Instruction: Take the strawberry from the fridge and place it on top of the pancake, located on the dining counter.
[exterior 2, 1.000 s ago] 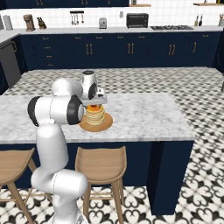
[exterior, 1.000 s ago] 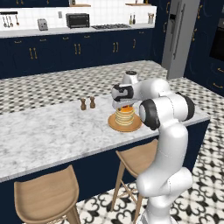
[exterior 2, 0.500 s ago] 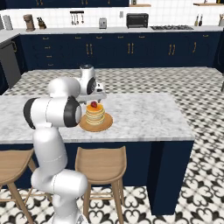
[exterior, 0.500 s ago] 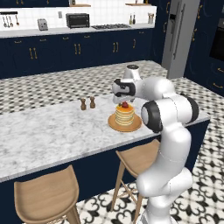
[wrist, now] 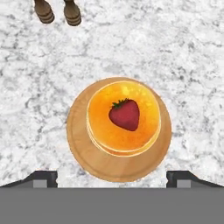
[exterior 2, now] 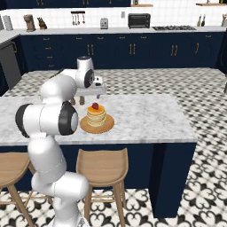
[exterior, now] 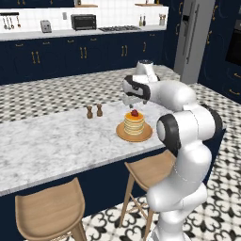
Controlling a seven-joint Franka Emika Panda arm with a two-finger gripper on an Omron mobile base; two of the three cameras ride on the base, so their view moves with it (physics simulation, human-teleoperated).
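The red strawberry [wrist: 125,114] [exterior: 134,113] [exterior 2: 95,106] lies on top of the golden pancake [wrist: 105,131] [exterior: 134,124] [exterior 2: 96,116]. The pancake sits on a round wooden plate [wrist: 78,144] on the marbled dining counter [exterior: 56,141] [exterior 2: 146,119]. My gripper [wrist: 112,177] [exterior: 126,101] [exterior 2: 100,91] hangs a little above the pancake, open, with nothing between its fingertips [wrist: 43,177]. It touches neither fruit nor pancake. The grey fridge [exterior: 190,37] stands far back on the right with its doors shut.
Two small brown shakers [wrist: 57,12] [exterior: 94,111] stand on the counter just beyond the plate. Wooden stools [exterior: 47,207] [exterior 2: 102,162] are tucked under the counter's near edge. The back counter carries a toaster oven [exterior: 83,21].
The hand has lifted off the pancake and drawn back upward with its jaws wide. The strawberry stays where it was let go, on the pancake.
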